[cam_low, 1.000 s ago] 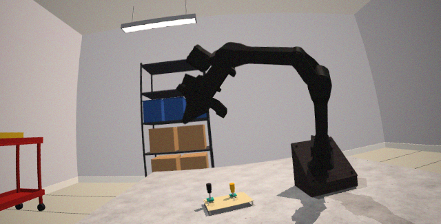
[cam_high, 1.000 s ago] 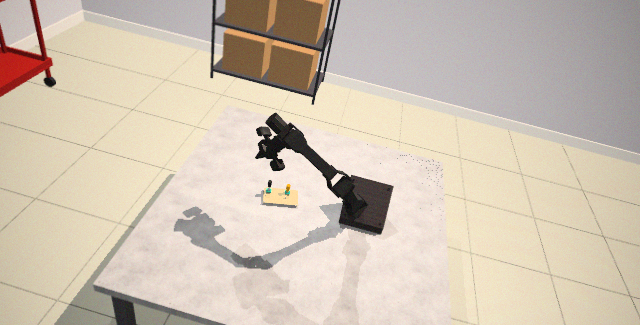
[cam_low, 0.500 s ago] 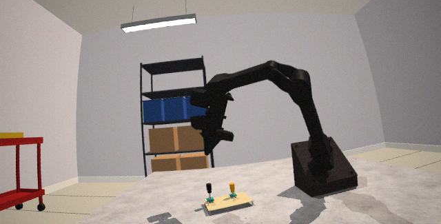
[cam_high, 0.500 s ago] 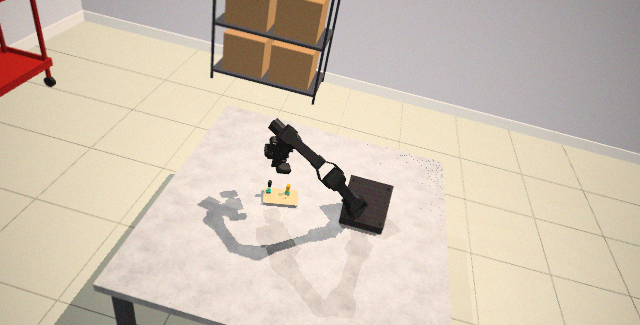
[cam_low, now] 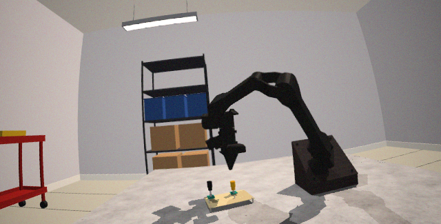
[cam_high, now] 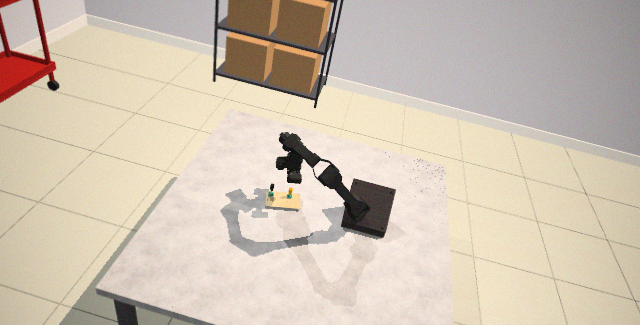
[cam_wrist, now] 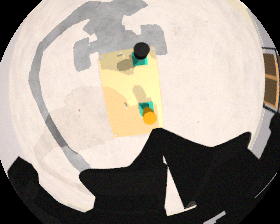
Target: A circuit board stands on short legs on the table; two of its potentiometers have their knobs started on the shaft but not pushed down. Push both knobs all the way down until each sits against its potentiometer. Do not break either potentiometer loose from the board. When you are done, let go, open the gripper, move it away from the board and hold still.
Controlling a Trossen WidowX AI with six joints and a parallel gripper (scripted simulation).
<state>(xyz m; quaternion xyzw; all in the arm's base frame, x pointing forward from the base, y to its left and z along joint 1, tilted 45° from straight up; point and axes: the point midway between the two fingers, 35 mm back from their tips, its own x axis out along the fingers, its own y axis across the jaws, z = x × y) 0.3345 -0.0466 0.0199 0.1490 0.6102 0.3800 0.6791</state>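
The yellow circuit board (cam_high: 282,205) (cam_low: 228,200) (cam_wrist: 128,84) stands on short legs. The black knob (cam_high: 272,186) (cam_low: 209,185) (cam_wrist: 141,50) stands upright at its left end in the exterior view, with pale shaft showing between it and its teal potentiometer (cam_low: 210,196) (cam_wrist: 140,61). The orange-yellow knob (cam_high: 290,191) (cam_low: 233,185) (cam_wrist: 150,117) stands likewise, with a gap above its teal potentiometer (cam_low: 233,192) (cam_wrist: 146,106). My gripper (cam_low: 230,168) (cam_wrist: 157,132) is shut and empty, pointing straight down, a little above the orange-yellow knob and not touching it.
The arm's dark base (cam_high: 370,207) (cam_low: 331,182) stands on the pale table (cam_high: 200,265) to the right of the board. A shelf with boxes (cam_high: 297,20) (cam_low: 163,138) and a red cart (cam_high: 25,72) (cam_low: 25,194) stand beyond the table.
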